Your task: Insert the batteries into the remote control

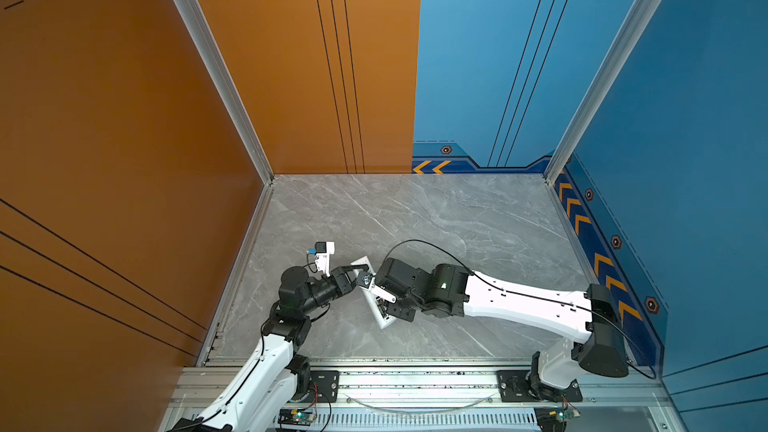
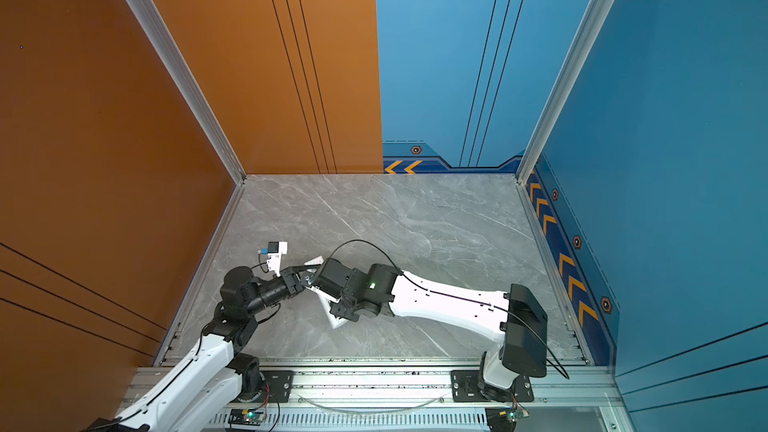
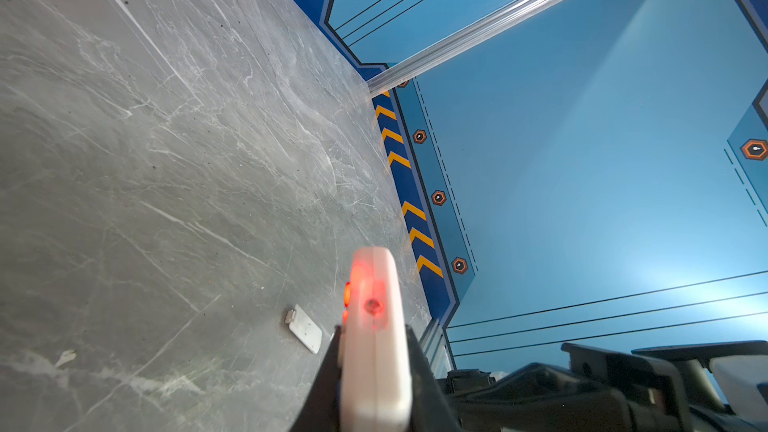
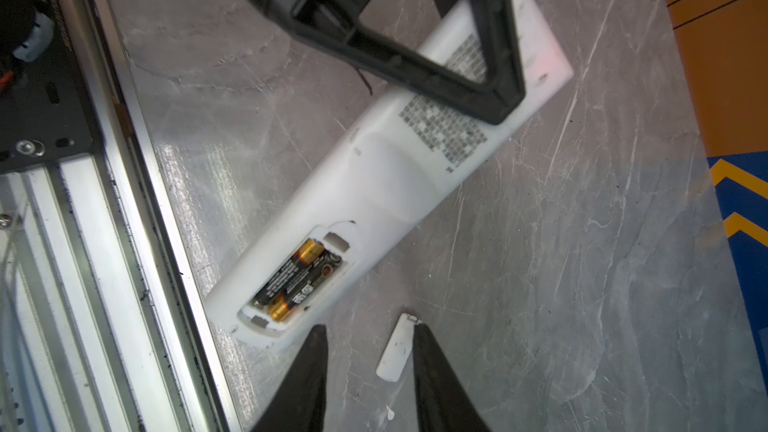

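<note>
Just ahead of the tips of the right fingers, the remote control is held back-up by the left gripper above the grey marble surface. It is a long white bar with a block of grey print on its plain back. Its open compartment is at the end nearest those tips. The batteries sit inside side by side, black with gold-copper bands at opposite ends.

The right fingers are spread apart and grip nothing. A small white battery cover lies flat on the surface well below them.

The left fingers are pressed against the front and back of the remote, pinching it near the printed end, well away from the compartment. Beyond their tips the remote's end glows red.

In both top views the two arms cover most of the remote; only its white ends show, and, in the top left view, part of the batteries. One edge of the cover is hidden behind a right finger, and the roots of the right fingers are cut off.
</note>
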You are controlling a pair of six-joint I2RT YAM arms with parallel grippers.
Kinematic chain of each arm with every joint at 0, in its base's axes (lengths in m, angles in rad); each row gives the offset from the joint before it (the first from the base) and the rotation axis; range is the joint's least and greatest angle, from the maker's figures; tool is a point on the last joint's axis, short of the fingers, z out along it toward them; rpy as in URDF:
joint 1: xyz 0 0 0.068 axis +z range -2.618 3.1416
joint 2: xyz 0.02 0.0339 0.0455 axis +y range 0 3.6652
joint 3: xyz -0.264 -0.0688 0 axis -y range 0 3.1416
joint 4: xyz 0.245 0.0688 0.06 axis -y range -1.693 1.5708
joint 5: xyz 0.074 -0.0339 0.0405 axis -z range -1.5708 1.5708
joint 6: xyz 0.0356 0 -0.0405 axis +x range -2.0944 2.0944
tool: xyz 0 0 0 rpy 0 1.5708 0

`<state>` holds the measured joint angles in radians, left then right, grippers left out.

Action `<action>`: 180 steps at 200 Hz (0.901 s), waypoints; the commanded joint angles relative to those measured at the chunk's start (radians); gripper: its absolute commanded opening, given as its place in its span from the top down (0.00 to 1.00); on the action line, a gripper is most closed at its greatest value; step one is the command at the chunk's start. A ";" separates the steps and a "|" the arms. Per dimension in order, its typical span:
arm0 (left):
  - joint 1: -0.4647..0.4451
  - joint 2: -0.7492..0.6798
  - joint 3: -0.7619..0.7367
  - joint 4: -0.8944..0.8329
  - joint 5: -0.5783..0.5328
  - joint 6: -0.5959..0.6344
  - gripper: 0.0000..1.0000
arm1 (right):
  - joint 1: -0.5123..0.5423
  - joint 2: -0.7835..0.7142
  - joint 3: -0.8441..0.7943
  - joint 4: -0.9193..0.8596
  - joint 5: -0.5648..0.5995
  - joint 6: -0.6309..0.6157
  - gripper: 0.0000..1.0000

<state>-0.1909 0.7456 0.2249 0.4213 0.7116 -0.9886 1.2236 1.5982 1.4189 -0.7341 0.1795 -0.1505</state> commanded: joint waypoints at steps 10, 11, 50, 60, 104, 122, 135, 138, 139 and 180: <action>0.012 -0.016 0.021 0.008 0.023 -0.006 1.00 | -0.031 -0.072 -0.060 0.052 -0.073 0.057 0.58; 0.011 -0.016 0.021 0.008 0.022 -0.007 1.00 | -0.033 -0.074 -0.061 0.052 -0.076 0.058 0.57; 0.019 -0.014 0.022 0.010 0.022 -0.004 1.00 | -0.093 -0.152 -0.149 0.097 -0.164 0.109 0.43; 0.021 -0.014 0.023 0.010 0.021 -0.004 1.00 | -0.110 -0.170 -0.167 0.104 -0.177 0.123 0.41; 0.029 -0.014 0.021 0.010 0.020 -0.005 1.00 | -0.193 -0.211 -0.234 0.114 -0.220 0.171 0.30; 0.033 -0.015 0.021 0.010 0.019 -0.005 1.00 | -0.236 -0.203 -0.257 0.114 -0.262 0.188 0.27; 0.033 -0.014 0.021 0.010 0.021 -0.004 1.00 | -0.263 -0.193 -0.272 0.113 -0.287 0.199 0.25; 0.033 -0.015 0.022 0.010 0.020 -0.004 1.00 | -0.269 -0.192 -0.275 0.113 -0.291 0.201 0.24; 0.034 -0.015 0.022 0.010 0.020 -0.005 1.00 | -0.271 -0.192 -0.276 0.113 -0.292 0.202 0.24; 0.037 -0.017 0.021 0.010 0.020 -0.006 1.00 | -0.348 -0.171 -0.311 0.114 -0.329 0.225 0.17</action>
<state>-0.1638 0.7422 0.2249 0.4210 0.7116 -0.9890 0.9081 1.4101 1.1297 -0.6266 -0.1043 0.0402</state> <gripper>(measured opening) 0.195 0.817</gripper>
